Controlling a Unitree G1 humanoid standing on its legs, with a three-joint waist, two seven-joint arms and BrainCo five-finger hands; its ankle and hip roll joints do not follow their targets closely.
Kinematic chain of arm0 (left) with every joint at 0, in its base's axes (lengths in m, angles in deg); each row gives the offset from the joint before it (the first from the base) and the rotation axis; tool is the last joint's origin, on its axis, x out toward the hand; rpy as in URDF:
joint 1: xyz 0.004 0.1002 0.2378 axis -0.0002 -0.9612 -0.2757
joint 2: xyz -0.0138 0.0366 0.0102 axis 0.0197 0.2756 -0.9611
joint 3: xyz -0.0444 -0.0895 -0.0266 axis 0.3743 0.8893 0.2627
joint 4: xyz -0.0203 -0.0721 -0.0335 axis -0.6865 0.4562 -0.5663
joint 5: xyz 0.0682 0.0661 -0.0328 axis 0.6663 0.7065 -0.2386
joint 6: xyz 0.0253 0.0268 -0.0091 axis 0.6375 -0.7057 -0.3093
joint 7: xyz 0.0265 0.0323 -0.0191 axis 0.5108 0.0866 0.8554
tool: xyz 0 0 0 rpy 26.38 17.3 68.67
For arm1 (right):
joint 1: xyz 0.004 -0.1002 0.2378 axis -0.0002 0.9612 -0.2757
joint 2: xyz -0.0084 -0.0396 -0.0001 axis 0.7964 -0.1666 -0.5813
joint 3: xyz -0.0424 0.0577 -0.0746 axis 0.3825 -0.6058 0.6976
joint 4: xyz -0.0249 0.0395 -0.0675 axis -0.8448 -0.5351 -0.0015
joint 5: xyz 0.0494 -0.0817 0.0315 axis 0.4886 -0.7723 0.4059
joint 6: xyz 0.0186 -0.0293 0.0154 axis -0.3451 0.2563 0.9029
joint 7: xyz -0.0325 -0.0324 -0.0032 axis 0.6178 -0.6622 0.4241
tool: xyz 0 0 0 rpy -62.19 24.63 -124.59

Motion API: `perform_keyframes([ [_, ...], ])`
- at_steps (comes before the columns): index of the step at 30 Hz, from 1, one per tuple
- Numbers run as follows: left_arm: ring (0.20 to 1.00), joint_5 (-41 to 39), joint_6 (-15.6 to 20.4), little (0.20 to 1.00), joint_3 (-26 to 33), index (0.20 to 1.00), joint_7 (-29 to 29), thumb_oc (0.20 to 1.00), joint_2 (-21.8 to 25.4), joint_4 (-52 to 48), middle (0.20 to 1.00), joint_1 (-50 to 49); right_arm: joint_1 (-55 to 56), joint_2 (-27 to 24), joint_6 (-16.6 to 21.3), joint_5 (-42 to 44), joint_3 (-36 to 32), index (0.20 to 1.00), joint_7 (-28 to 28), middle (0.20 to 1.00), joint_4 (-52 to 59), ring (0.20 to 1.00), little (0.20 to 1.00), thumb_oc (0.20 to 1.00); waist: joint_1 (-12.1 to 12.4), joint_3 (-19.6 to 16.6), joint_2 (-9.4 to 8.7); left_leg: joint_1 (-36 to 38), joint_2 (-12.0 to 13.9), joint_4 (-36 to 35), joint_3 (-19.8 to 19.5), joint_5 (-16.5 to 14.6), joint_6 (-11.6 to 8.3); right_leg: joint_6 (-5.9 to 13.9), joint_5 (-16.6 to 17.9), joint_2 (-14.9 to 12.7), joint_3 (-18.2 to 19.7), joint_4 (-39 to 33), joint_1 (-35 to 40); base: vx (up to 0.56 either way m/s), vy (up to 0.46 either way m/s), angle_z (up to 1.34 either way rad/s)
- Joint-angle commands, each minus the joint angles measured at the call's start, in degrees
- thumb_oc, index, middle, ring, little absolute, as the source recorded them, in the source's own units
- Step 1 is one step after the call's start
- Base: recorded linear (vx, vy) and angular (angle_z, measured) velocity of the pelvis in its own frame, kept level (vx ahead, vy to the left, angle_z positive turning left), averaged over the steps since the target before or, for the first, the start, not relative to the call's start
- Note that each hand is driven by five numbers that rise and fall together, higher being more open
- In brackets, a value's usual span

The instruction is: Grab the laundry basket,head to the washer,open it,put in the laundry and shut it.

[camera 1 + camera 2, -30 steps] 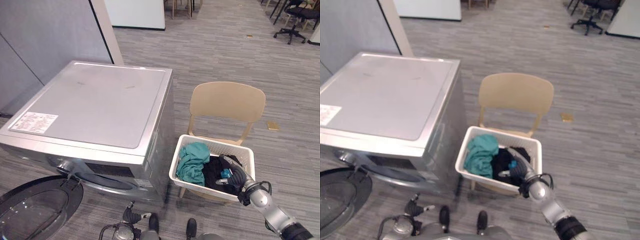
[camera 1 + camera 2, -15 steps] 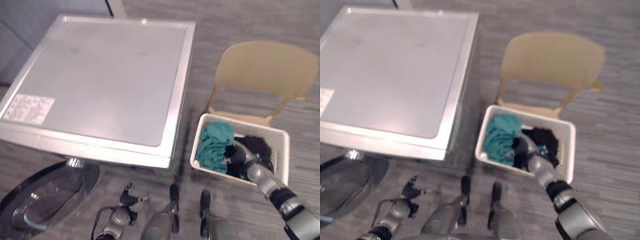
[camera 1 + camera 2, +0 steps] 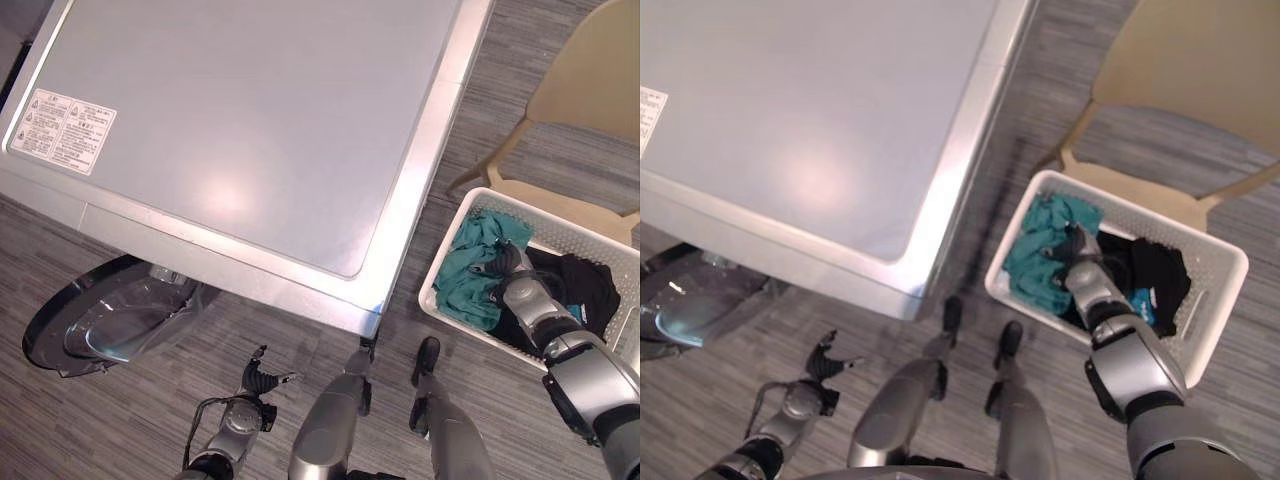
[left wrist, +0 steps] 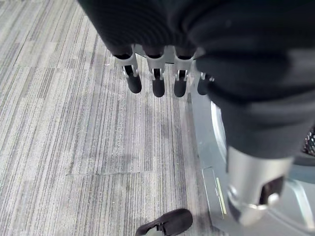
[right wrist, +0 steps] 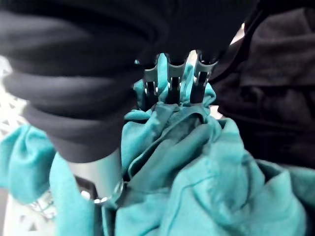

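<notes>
The white laundry basket (image 3: 560,215) stands on the seat of a tan chair beside the washer. It holds a teal garment (image 3: 470,285) on the washer side and black clothes (image 3: 590,285) next to it. My right hand (image 3: 515,275) is down in the basket, pressed into the teal garment (image 5: 197,187) with the black clothes (image 5: 266,108) beside it. The washer's round door (image 3: 110,320) hangs open at the machine's front. My left hand (image 3: 258,378) hangs low over the floor, open and empty, fingers (image 4: 155,83) straight.
The tan chair (image 3: 590,90) stands under the basket, its backrest behind it. The washer's flat silver top fills the space to the left of the basket. Grey striped carpet (image 4: 74,147) runs under my left hand, in front of the open door.
The camera has tipped down and closer over the washer and basket. My right hand has shifted from the black clothes onto the teal garment. The left hand stays low.
</notes>
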Motion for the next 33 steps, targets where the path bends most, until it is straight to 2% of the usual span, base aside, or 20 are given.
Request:
perform_keyframes([
  [1, 1.0, -2.42, -0.1, 1.0, 0.31, 1.0, 0.21, 1.0, 0.36, 1.49, 1.0, 0.16, 4.84, 1.95, 3.98, 12.84, -1.86, 0.2, 2.71, 0.2, 7.33, 0.2, 0.2, 0.2, -0.38, -2.98, -3.49, 1.53, 0.11, 1.33, 1.22, -4.89, -4.21, 3.83, -3.83, -3.75, 4.31, 2.36, -1.44, 0.01, -0.022, 0.14],
  [4, 1.0, -2.38, -0.39, 1.0, 1.15, 1.0, -0.11, 1.0, 0.33, 1.24, 1.0, -0.34, 7.55, 2.35, 4.79, 15.04, -2.94, 0.2, 3.63, 0.2, 10.91, 0.2, 0.2, 0.2, -0.84, -3.8, -4.03, 2.46, 0.15, 0.89, 1.32, -5.08, -4.18, 3.8, -3.88, -3.6, 4.2, 2.13, -0.74, 0.01, -0.016, 0.06],
  [10, 1.0, -2.38, -1.27, 1.0, 3.96, 1.0, -1.23, 1.0, -0.18, -0.38, 1.0, -2.45, 17.64, 2.61, 7.61, 21.06, -7.12, 0.2, 6.03, 0.2, 26.24, 0.2, 0.2, 0.2, -3.03, -6.99, -5.84, 6.89, 0.18, -0.41, 2.31, -5.89, -4.15, 4.09, -4.26, -3.33, 3.54, 1.13, 3.56, 0.03, -0.008, 0.0],
  [13, 1.0, -2.37, -1.38, 1.0, 4.61, 1.0, -1.21, 1.0, -0.26, -0.62, 1.0, -3.01, 19.14, 2.17, 8.13, 21.32, -8.03, 0.2, 6.05, 0.2, 29.42, 0.2, 0.2, 0.2, -3.44, -7.65, -6.17, 7.76, 0.17, -0.42, 2.46, -6.22, -4.04, 4.23, -4.22, -3.29, 3.57, 0.79, 4.45, 0.05, 0.004, -0.06],
  [15, 1.0, -1.88, -1.85, 1.0, 6.98, 1.0, -1.9, 1.0, -0.37, -1.6, 1.0, -5.99, 25.24, 1.3, 9.09, 19.68, -9.42, 0.2, 7.93, 0.2, 40.75, 0.2, 0.2, 0.2, -4.66, -10.24, -7.45, 10.63, 0.17, -0.39, 3.31, -7.51, -3.27, 4.7, -4.2, -3.2, 4.33, 0.04, 7.07, 0.12, 0.042, -0.05],
  [16, 1.0, -1.87, -1.86, 1.0, 6.96, 1.0, -1.9, 1.0, -0.37, -1.63, 1.0, -6.04, 25.34, 1.3, 9.04, 19.65, -9.44, 0.2, 7.91, 0.2, 40.84, 0.2, 0.2, 0.2, -4.63, -10.22, -7.45, 10.7, 0.17, -0.4, 3.33, -7.53, -3.27, 4.7, -4.2, -3.2, 4.35, 0.01, 7.15, 0.09, 0.059, -0.09],
  [19, 1.0, -1.81, -2.26, 1.0, 8.6, 1.0, -2.29, 1.0, -0.78, -2.65, 1.0, -8.63, 29.35, 0.64, 9.79, 18.34, -10.01, 0.2, 10.36, 0.2, 50.89, 0.2, 0.2, 0.2, -5.34, -12.06, -8.26, 13.43, 0.02, -0.06, 4.22, -9.08, -2.45, 5.15, -4.15, -3.02, 5.57, -0.09, 9.03, 0.06, 0.097, -0.36],
  [20, 1.0, -1.69, -2.44, 1.0, 9.47, 1.0, -2.63, 1.0, -1.07, -3.39, 1.0, -10.15, 32.03, 0.24, 9.92, 17.41, -10.07, 0.2, 12.41, 0.2, 57.25, 0.2, 0.2, 0.2, -5.72, -13.01, -8.74, 15.19, 0.09, 0.23, 5.06, -9.93, -1.91, 5.55, -4.02, -3.0, 6.48, 0.44, 9.79, 0.05, 0.141, -0.37],
  [24, 1.0, -0.61, -2.41, 1.0, 9.37, 1.0, -3.39, 1.0, -0.76, -5.43, 1.0, -11.09, 36.34, 0.57, 10.44, 16.58, -10.4, 0.2, 15.14, 0.2, 65.28, 0.2, 0.2, 0.2, -6.32, -13.15, -9.08, 17.08, 0.71, -0.02, 6.32, -9.93, -1.32, 6.21, -4.47, -2.69, 7.21, 4.6, 9.36, -0.09, 0.06, -0.44],
  [25, 1.0, 0.07, -2.37, 1.0, 8.51, 1.0, -3.59, 1.0, 0.2, -7.83, 1.0, -10.11, 37.43, 1.17, 10.89, 16.67, -10.72, 0.2, 15.6, 0.2, 67.04, 0.2, 0.2, 0.2, -6.65, -12.19, -8.61, 16.12, 1.75, 0.21, 5.84, -8.81, -1.27, 6.52, -6.6, -1.57, 8.08, 10.21, 8.4, -0.17, -0.016, -0.22],
  [26, 1.0, 0.06, -2.39, 1.0, 8.5, 1.0, -3.59, 1.0, 0.22, -7.85, 1.0, -10.11, 37.45, 1.18, 10.88, 16.66, -10.74, 0.2, 15.6, 0.2, 67.07, 0.2, 0.2, 0.2, -6.64, -12.19, -8.66, 16.11, 1.71, 0.24, 5.85, -8.82, -1.26, 6.52, -6.76, -1.62, 8.1, 10.47, 8.27, -0.29, -0.037, -0.06],
  [28, 1.0, 0.31, -2.08, 1.0, 7.8, 1.0, -3.77, 1.0, 1.41, -11.24, 1.0, -9.57, 38.34, 1.45, 11.5, 16.19, -11.22, 0.2, 15.47, 0.2, 68.89, 0.2, 0.2, 0.2, -6.56, -11.84, -8.1, 14.89, 2.5, 0.76, 5.14, -7.78, -1.11, 5.97, -9.05, -0.41, 9.65, 16.69, 8.51, -0.28, -0.074, 0.16],
  [29, 1.0, 0.0, -1.5, 1.0, 7.96, 1.0, -3.49, 1.0, 2.53, -14.75, 1.0, -9.36, 39.14, 1.22, 11.87, 14.8, -12.08, 0.2, 15.2, 0.2, 70.09, 0.2, 0.2, 0.2, -6.0, -12.31, -8.39, 13.58, 2.09, 1.17, 3.87, -6.87, -1.09, 5.72, -10.29, 0.43, 11.83, 22.02, 10.18, -0.24, -0.095, 0.3],
  [32, 1.0, -0.83, -1.08, 1.0, 8.22, 1.0, -3.24, 1.0, 3.36, -19.16, 1.0, -10.11, 39.03, 1.33, 11.84, 13.86, -12.6, 0.2, 14.58, 0.2, 70.78, 0.2, 0.2, 0.2, -4.7, -13.67, -8.68, 11.09, 2.22, 1.29, 2.98, -5.6, -1.53, 5.55, -10.23, 1.11, 13.6, 22.84, 12.38, -0.22, -0.176, 0.55],
  [33, 1.0, -1.63, -0.5, 1.0, 8.05, 1.0, -2.99, 1.0, 3.78, -21.6, 1.0, -10.46, 38.43, 1.68, 11.64, 14.21, -12.25, 0.2, 14.69, 0.2, 70.47, 0.2, 0.2, 0.2, -3.18, -13.77, -8.98, 9.09, 2.43, 1.11, 2.41, -4.25, -2.44, 4.04, -13.83, 1.42, 13.63, 18.86, 15.09, -0.49, -0.417, 0.5],
])
